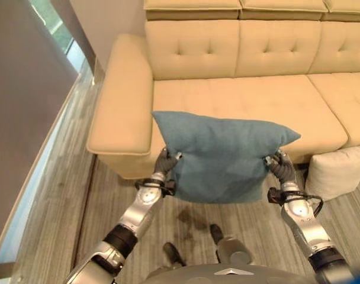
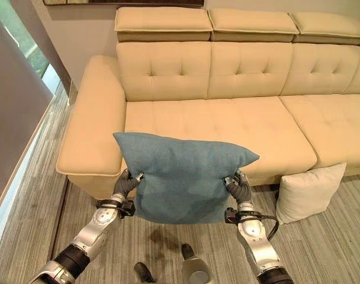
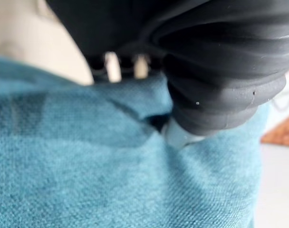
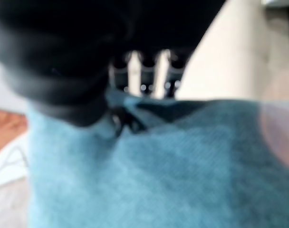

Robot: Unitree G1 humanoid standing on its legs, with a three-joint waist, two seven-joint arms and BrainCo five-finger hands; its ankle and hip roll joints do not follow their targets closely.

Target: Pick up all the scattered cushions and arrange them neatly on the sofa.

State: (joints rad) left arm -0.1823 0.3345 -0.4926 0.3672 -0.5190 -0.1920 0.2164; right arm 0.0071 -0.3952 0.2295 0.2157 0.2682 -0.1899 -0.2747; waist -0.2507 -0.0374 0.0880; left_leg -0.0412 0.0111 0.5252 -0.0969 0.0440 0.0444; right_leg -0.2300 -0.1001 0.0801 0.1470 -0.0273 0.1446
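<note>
A blue-teal cushion [image 2: 183,177] of woven cloth, square with pointed upper corners, hangs upright in the air just in front of the sofa [image 2: 227,118], before its seat's front edge and nearer its armrest [image 2: 91,130] than its far end. The left hand [image 2: 128,182] is clamped on the cushion's side edge facing the armrest, the right hand [image 2: 239,186] on the opposite side edge; in both wrist views the cloth puckers where fingers and thumb pinch it. The cushion's lower half sags between the hands, clear of the floor [image 2: 44,195].

A white cushion [image 2: 309,192] leans against the sofa's front, on the floor, beside the right hand and apart from it.

The sofa's seat behind the blue cushion lies bare up to the backrest. Floor runs open past the armrest towards a window wall [image 2: 14,100].
</note>
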